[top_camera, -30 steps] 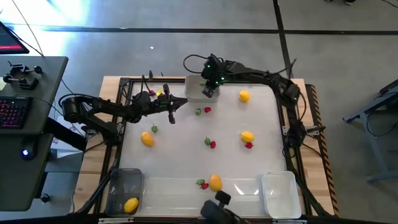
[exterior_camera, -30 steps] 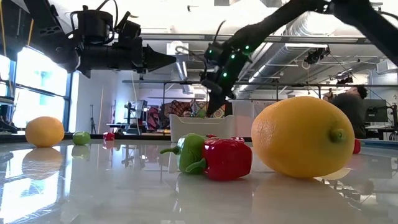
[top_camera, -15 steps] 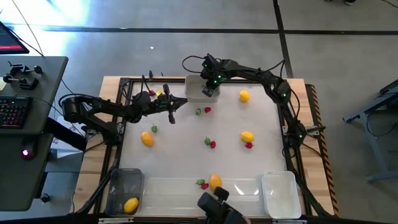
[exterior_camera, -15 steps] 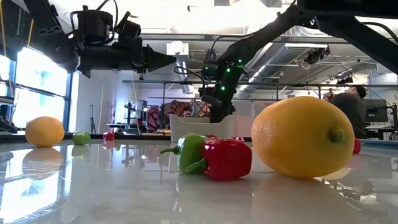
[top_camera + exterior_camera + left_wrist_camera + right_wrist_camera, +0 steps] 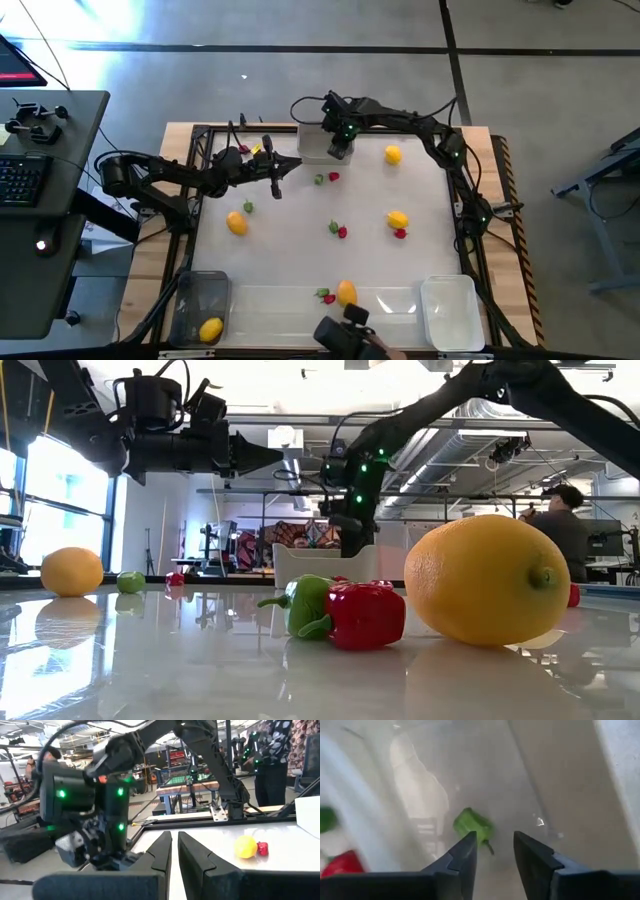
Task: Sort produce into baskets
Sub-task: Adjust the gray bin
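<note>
My right gripper (image 5: 494, 845) points steeply down into the pale grey basket (image 5: 316, 143) at the table's far edge, fingers open. A small green piece (image 5: 472, 824) lies on the basket's floor just beyond one fingertip. My left gripper (image 5: 277, 188) hangs shut and level over the table's left middle, holding nothing. Lemons (image 5: 237, 223) (image 5: 398, 220) (image 5: 393, 154) (image 5: 346, 292) and small red and green pieces (image 5: 326, 178) (image 5: 338, 230) rest on the white table top. The dark-tinted basket (image 5: 198, 296) at the near left holds a lemon (image 5: 210, 329).
The white basket (image 5: 448, 312) stands at the near right corner. A raised dark frame (image 5: 200, 135) runs round the table. In the low view a lemon (image 5: 488, 580) and a red-and-green piece (image 5: 345, 610) lie close to the near edge. A person (image 5: 560, 520) stands beyond the table.
My right gripper has sunk lower into the pale grey basket and tipped more steeply downward, its wrist swinging a little toward the table's left. My left arm has kept still.
</note>
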Tool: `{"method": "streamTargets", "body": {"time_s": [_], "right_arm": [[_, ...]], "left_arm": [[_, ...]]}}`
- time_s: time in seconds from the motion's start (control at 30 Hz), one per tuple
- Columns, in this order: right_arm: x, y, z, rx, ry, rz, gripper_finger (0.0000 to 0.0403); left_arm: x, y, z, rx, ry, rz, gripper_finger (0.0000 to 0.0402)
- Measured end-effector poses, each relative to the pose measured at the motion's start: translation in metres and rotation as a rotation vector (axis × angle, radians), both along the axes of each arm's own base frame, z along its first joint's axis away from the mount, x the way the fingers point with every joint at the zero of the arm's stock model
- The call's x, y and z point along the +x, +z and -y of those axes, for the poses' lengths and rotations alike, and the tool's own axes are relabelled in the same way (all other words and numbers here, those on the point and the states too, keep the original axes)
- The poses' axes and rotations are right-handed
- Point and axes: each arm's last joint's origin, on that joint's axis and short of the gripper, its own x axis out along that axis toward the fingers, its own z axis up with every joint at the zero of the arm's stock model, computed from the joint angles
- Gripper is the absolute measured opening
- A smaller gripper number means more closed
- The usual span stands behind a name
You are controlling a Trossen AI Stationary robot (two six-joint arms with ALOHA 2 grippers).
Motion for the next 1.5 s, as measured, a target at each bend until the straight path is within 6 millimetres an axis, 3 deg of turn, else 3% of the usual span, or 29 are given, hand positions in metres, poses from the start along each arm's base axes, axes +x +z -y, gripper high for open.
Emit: {"method": "streamTargets", "body": {"time_s": [0.17,0.33,0.43,0.63,0.73,1.1,1.33,1.5], "right_arm": [[0.004,0.031,-0.01,-0.009,0.047,-0.003,0.0092],[0.011,0.071,-0.023,-0.121,0.131,0.149,0.0016],[0.016,0.07,-0.03,-0.136,0.154,0.254,0.001],[0.01,0.044,-0.055,-0.194,0.175,0.382,0.0003],[-0.006,0.038,-0.072,-0.237,0.161,0.468,0.0001],[-0.093,0.041,-0.149,-0.343,0.102,0.755,0.0],[-0.135,0.025,-0.179,-0.31,0.112,0.818,0.0],[-0.148,0.015,-0.192,-0.284,0.123,0.826,0.0]], "left_arm": [[0.0,0.0,0.0,0.002,-0.002,-0.001,0.0019],[0.0,0.0,0.0,0.017,0.0,-0.009,0.0019],[0.0,-0.001,0.0,0.015,0.0,-0.013,0.0019],[0.0,-0.004,0.0,0.02,0.0,-0.047,0.0019],[0.0,-0.004,0.0,0.026,0.001,-0.051,0.0019],[0.001,-0.005,0.003,0.033,-0.034,-0.055,0.0019],[0.013,-0.006,0.025,0.04,-0.161,-0.121,0.0018],[0.034,0.004,0.044,0.061,-0.251,-0.278,0.0003]]}}
